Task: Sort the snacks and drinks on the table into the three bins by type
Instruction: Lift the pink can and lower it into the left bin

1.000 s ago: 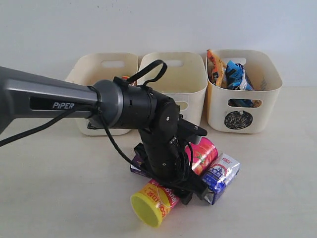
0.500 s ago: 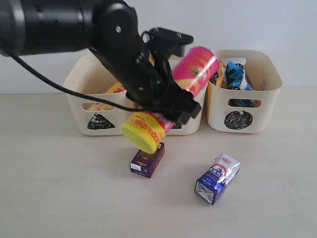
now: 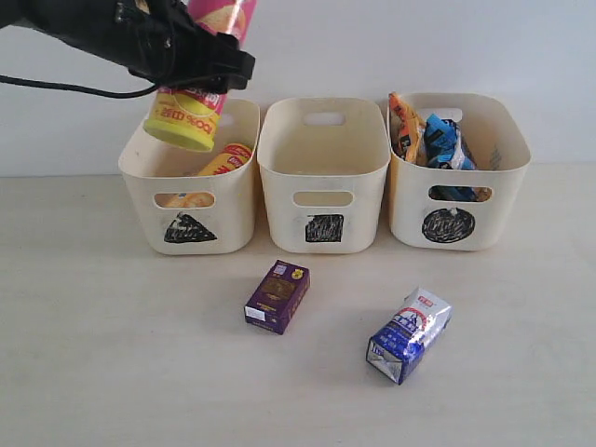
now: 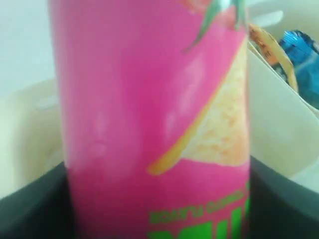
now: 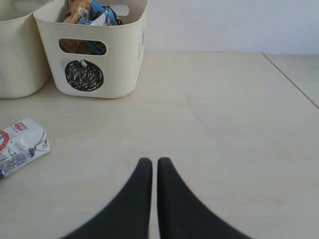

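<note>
Pale tabletop (image 3: 102, 372) runs under three cream bins along a white wall in the outside view. The left claw (image 3: 197, 63) is clamped around the pink tube (image 3: 189, 110), tilted with its yellow-green lid (image 3: 180, 132) lowest. That tilt likely lets it slide lid-first into the triangle bin (image 3: 186, 200) directly beneath the claw, where a yellow-red tube (image 3: 222, 160) already lies. The bags (image 3: 428, 135) sit in the circle bin (image 3: 458, 200), well off to the claw's side. The purple box (image 3: 277, 296) and the blue-and-white carton (image 3: 410, 333) lie on the table far below it, probably meant for the square bin (image 3: 323, 186), which looks empty.

Left wrist view: the pink tube fills the gap between the dark jaws, and the bags show beyond it.

Right wrist view: the right claw (image 5: 154, 172) is pinched closed on nothing, hanging over bare table — the circle bin ahead of it, the carton nearer, off to one side.
</note>
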`<state>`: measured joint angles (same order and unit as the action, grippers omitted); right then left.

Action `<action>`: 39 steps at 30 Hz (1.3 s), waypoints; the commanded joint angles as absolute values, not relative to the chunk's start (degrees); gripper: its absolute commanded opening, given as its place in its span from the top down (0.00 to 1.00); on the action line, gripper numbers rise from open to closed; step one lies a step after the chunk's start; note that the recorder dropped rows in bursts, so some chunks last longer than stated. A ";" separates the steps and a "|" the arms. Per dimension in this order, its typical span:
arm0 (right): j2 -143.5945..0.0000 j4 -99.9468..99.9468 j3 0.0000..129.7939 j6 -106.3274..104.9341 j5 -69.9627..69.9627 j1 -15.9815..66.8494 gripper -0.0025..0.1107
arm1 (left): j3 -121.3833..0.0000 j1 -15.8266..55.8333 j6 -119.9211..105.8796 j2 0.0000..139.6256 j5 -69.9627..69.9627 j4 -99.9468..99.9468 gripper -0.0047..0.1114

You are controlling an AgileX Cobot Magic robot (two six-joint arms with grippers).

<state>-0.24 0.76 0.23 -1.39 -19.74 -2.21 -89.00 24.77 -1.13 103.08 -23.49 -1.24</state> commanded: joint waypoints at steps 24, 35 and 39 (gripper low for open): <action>0.00 0.60 0.00 -1.44 -19.05 -2.25 0.97 | -105.38 16.31 -4.59 127.60 -19.58 -1.33 0.57; 0.00 0.60 0.00 -1.44 -19.05 -2.25 0.97 | -105.47 16.31 -4.59 122.92 -25.10 -1.33 0.04; 0.00 0.60 0.00 -1.44 -19.05 -2.25 0.97 | -105.47 16.31 -5.77 119.61 -31.23 -1.33 0.09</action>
